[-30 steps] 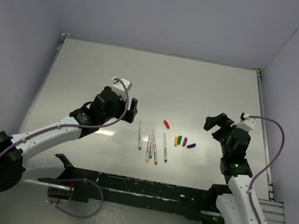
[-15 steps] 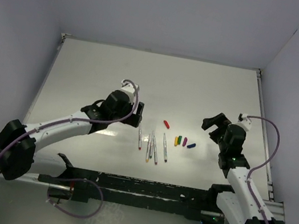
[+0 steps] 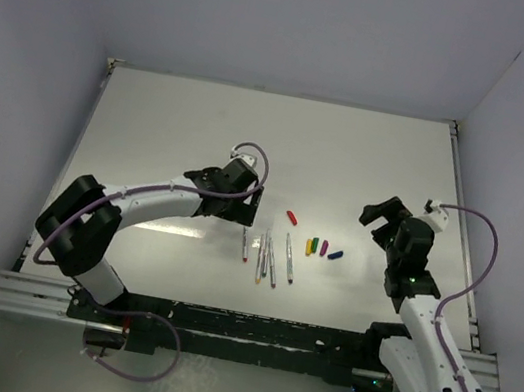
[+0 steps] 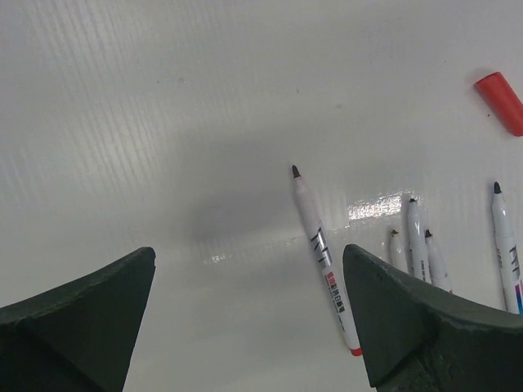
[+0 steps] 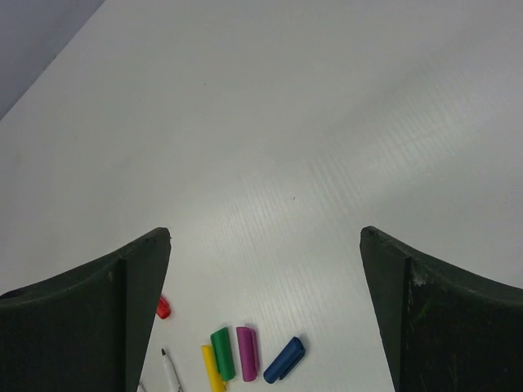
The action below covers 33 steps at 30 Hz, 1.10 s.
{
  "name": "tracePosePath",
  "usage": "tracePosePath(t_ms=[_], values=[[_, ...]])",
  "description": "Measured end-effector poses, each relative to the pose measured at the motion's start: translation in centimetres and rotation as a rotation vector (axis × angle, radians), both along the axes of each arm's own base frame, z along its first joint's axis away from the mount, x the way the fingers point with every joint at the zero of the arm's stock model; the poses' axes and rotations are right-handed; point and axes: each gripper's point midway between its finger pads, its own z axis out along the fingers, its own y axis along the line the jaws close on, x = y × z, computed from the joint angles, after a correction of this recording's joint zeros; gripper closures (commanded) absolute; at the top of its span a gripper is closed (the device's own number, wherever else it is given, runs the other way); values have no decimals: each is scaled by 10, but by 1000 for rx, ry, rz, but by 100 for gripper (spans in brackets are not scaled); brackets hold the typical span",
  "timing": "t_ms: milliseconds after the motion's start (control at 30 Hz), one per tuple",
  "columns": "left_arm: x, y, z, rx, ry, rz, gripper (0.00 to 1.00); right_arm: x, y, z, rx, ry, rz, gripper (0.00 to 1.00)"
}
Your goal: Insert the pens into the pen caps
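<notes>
White table (image 3: 203, 125): pens (image 3: 265, 255) beside left hand (image 3: 254, 207), caps (image 3: 318, 248) near right hand (image 3: 378, 217); both gaping, empty

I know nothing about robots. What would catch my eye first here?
Five thin whitish-grey pens lie uncapped in a loose row in the middle of the white table, with short bright plastic caps just right of them, the red cap slightly apart. The black left gripper and right gripper flank them, both open and empty.
</notes>
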Motion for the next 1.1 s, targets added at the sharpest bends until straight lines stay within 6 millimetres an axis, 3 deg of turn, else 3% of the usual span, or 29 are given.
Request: tracePosePath(t_ms=[67, 233, 833, 1100], values=[[-1, 0, -6, 15, 20, 4, 1, 0, -2, 4, -5, -17, -6, 0], [-3, -2, -10, 27, 48, 7, 17, 1, -4, 9, -14, -35, -14, 0], [-14, -32, -28, 22, 126, -35, 21, 5, 2, 21, -2, -94, 16, 0], [-31, -28, -41, 80, 177, -56, 29, 5, 3, 21, 1, -102, 21, 0]])
